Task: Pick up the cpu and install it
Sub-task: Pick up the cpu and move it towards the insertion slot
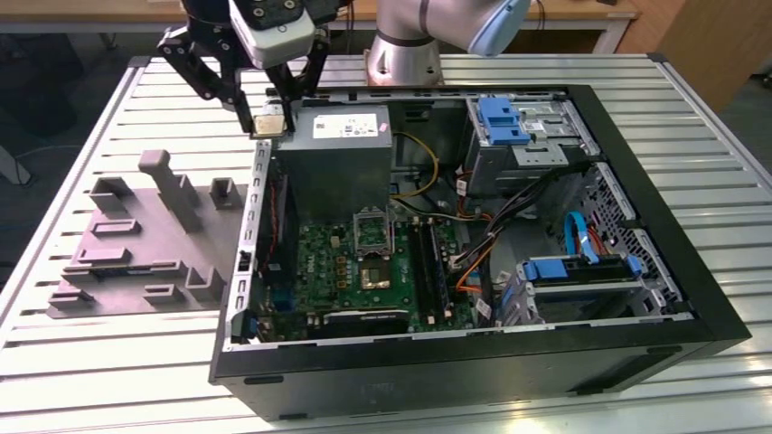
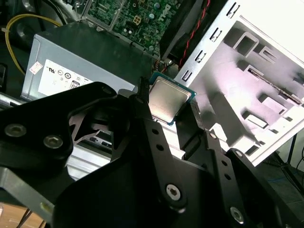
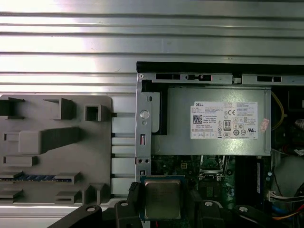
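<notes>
A slatted metal table [image 1: 711,117] carries an open computer case [image 1: 483,366]. In the exterior view's upper left, the end effector [image 1: 268,125] pinches the cpu [image 1: 270,123] over the case's edge. Pickup looks done; the socket [image 1: 375,269] near frame centre appears unfilled.

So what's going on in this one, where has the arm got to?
The arm's gripper is shut on the cpu and holds it in the air above the edge of the open computer case, next to the grey power supply. The grey fixture tray lies on the table at the exterior view's left. The metal-framed socket on the motherboard is further inside the case, so the chip is not yet installed.
</notes>
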`<state>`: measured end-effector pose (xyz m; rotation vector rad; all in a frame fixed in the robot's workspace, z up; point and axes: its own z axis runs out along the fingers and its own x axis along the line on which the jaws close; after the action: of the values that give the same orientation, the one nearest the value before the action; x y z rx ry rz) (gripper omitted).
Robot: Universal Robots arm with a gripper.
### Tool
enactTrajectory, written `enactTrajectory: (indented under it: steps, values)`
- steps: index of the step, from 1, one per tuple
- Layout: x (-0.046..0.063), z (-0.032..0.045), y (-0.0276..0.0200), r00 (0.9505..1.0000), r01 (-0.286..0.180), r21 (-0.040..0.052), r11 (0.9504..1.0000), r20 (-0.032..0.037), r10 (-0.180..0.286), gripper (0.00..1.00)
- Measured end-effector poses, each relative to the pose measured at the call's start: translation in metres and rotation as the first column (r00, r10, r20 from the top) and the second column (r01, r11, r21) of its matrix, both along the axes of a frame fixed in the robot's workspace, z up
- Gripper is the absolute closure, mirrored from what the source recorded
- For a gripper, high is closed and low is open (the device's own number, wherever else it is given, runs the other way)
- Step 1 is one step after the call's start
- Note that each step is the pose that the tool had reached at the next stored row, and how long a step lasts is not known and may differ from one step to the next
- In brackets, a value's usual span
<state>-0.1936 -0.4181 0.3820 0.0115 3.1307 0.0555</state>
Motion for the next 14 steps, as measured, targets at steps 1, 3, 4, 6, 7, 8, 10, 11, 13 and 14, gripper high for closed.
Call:
enactTrajectory:
  steps: [1, 3, 4, 6, 7, 8, 10, 11, 13, 14]
  values:
    - [0.0009, 0.0, 0.0, 1.0, 0.0, 0.0, 1.0, 0.0001, 0.0, 0.53]
    - [0.0018, 0.0, 0.0, 1.0, 0.0, 0.0, 1.0, 0.0, 0.0, 0.53]
    - [0.0019, 0.0, 0.0, 1.0, 0.0, 0.0, 1.0, 0.0, 0.0, 0.53]
    - [0.002, 0.0, 0.0, 1.0, 0.0, 0.0, 1.0, 0.0, 0.0, 0.53]
    - [0.0021, 0.0, 0.0, 1.0, 0.0, 0.0, 1.0, -0.0001, 0.0, 0.53]
    - [0.0021, 0.0, 0.0, 1.0, 0.0, 0.0, 1.0, 0.0, 0.0, 0.53]
    - [0.0022, 0.0, 0.0, 1.0, 0.0, 0.0, 1.0, 0.0, 0.0, 0.53]
    - [0.0025, 0.0, -0.0003, 1.0, 0.0, 0.0, 1.0, 0.0, 0.0, 0.53]
    - [0.0032, 0.0001, -0.0027, 1.0, 0.0, 0.0, 1.0, -0.0001, 0.0, 0.53]
    - [0.0036, 0.0, -0.0043, 1.0, 0.001, 0.0, 1.0, 0.0, -0.001, 0.53]
